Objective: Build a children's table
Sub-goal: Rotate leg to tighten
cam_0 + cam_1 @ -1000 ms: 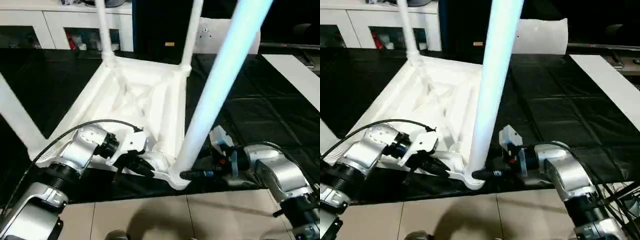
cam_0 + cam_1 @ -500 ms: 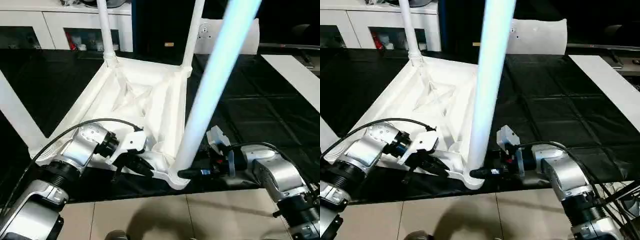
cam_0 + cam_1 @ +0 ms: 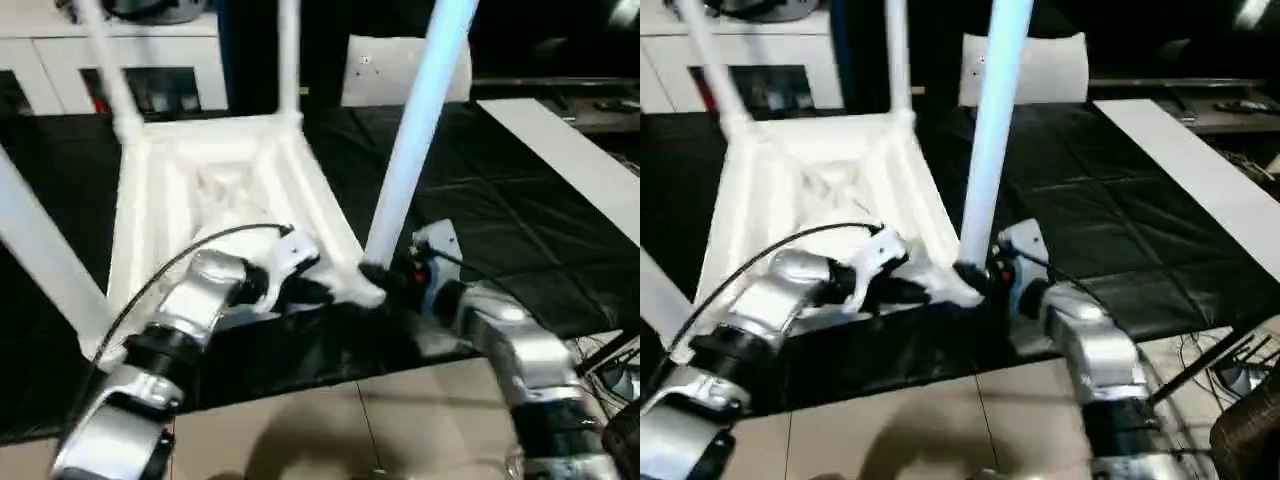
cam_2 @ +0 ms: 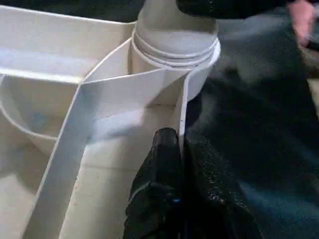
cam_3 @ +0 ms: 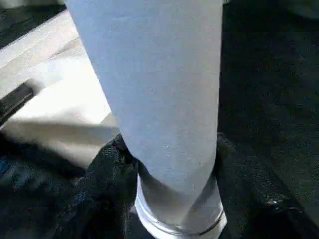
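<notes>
A: Since a second ago the upturned tabletop (image 3: 215, 190) sits turned in the head views, its near corner swung toward the right, and both forearms have come in closer behind that corner.

B: How many legs are in?

A: From the left eye, four stand up: two at the far corners, the far-left leg (image 3: 110, 75) and the far-right leg (image 3: 289, 55), one at the near left (image 3: 45, 255), and the near-right leg (image 3: 415, 125) rising from the corner socket (image 3: 365, 292). So the build looks almost done; I judge only the seating of this last leg is left.

B: And the right eye?

A: Same layout. The right gripper (image 3: 975, 275) sits at the foot of that leg, the left gripper (image 3: 902, 292) at the tabletop's near edge.

B: Left wrist?

A: Its fingers (image 4: 164, 164) are pinched together on the thin upright rim (image 4: 182, 117) just beside the socket, steadying the top. Threads still show at the leg's base (image 4: 174, 42).

B: Right wrist?

A: The black fingers (image 5: 107, 172) stand on either side of the leg's foot (image 5: 169, 149), closed around it at about half spread.
</notes>
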Controlling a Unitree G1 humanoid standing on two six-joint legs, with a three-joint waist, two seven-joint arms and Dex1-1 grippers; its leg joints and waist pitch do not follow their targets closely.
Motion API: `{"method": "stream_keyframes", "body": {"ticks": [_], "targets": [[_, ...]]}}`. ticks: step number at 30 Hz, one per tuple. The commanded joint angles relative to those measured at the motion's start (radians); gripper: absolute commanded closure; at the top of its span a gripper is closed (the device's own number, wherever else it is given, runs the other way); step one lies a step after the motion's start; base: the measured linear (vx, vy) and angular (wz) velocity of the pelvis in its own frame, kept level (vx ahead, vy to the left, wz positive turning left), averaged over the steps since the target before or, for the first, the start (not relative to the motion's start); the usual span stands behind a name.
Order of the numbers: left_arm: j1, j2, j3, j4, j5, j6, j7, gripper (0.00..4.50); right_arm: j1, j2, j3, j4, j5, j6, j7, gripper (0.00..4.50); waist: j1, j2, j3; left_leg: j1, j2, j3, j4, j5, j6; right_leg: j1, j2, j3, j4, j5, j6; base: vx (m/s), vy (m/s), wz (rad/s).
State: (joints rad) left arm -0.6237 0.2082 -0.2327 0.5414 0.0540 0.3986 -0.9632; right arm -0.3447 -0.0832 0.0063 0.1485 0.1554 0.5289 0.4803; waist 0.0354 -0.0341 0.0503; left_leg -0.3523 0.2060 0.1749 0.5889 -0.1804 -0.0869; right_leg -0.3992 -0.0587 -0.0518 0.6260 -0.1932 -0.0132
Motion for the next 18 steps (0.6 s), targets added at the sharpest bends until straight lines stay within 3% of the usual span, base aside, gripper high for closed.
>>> {"method": "stream_keyframes", "body": {"ticks": [1, 3, 4, 5, 8, 11, 14, 18], "targets": [[-0.050, -0.121, 0.016, -0.046, -0.039, 0.025, 0.122, 4.50, -0.032, 0.137, 0.100, 0.035, 0.036, 0.056, -0.036, 2.51, 0.003, -0.001, -0.054, -0.002, 0.015, -0.009, -0.070, -0.231, -0.012, 0.040, -0.070, 0.045, -0.103, -0.370, -0.135, 0.000, 0.000, 0.00], [-0.053, -0.129, 0.021, -0.050, -0.039, 0.030, 0.136, 4.50, -0.038, 0.152, 0.098, 0.040, 0.036, 0.048, -0.046, 2.51, 0.002, 0.004, -0.056, 0.000, 0.015, -0.011, -0.071, -0.229, -0.011, 0.041, -0.070, 0.044, -0.104, -0.350, -0.137, 0.000, 0.000, 0.00], [-0.054, -0.123, 0.017, -0.053, -0.034, 0.021, 0.132, 4.50, -0.040, 0.149, 0.108, 0.045, 0.015, 0.003, -0.055, 1.95, 0.002, 0.006, -0.060, 0.000, 0.018, -0.010, -0.070, -0.207, -0.006, 0.043, -0.068, 0.046, -0.097, -0.267, -0.153, 0.000, 0.000, 0.00], [-0.053, -0.119, 0.013, -0.054, -0.032, 0.015, 0.127, 4.50, -0.038, 0.145, 0.111, 0.044, 0.012, -0.009, -0.051, 1.81, 0.003, 0.005, -0.060, -0.002, 0.017, -0.009, -0.070, -0.202, -0.001, 0.044, -0.068, 0.047, -0.095, -0.243, -0.159, 0.000, 0.000, 0.00], [-0.045, -0.099, 0.001, -0.060, -0.029, -0.002, 0.107, 4.50, -0.027, 0.137, 0.106, 0.030, 0.019, -0.028, -0.037, 1.71, 0.006, 0.007, -0.062, -0.005, 0.016, -0.006, -0.068, -0.155, 0.018, 0.051, -0.068, 0.047, -0.087, -0.145, -0.181, 0.000, 0.000, 0.00], [-0.026, -0.062, -0.007, -0.080, -0.033, -0.028, 0.049, 4.50, 0.002, 0.099, 0.107, -0.020, 0.029, -0.049, 0.028, 1.31, 0.008, 0.007, -0.062, -0.004, 0.016, -0.005, -0.069, -0.153, 0.027, 0.054, -0.068, 0.047, -0.088, -0.131, -0.187, 0.000, 0.000, 0.00], [-0.010, -0.018, -0.015, -0.094, -0.038, -0.066, -0.029, 4.50, 0.035, 0.033, 0.110, -0.062, 0.035, -0.059, 0.101, 1.20, 0.011, 0.005, -0.063, -0.003, 0.019, -0.004, -0.068, -0.137, 0.040, 0.057, -0.068, 0.047, -0.084, -0.097, -0.194, 0.000, 0.000, 0.00], [-0.002, 0.039, -0.034, -0.086, -0.043, -0.146, -0.131, 4.50, 0.062, -0.047, 0.105, -0.081, 0.041, -0.090, 0.184, 0.74, 0.014, 0.007, -0.061, -0.002, 0.021, -0.003, -0.069, -0.155, 0.041, 0.056, -0.070, 0.047, -0.087, -0.116, -0.199, 0.000, 0.000, 0.00]]}}
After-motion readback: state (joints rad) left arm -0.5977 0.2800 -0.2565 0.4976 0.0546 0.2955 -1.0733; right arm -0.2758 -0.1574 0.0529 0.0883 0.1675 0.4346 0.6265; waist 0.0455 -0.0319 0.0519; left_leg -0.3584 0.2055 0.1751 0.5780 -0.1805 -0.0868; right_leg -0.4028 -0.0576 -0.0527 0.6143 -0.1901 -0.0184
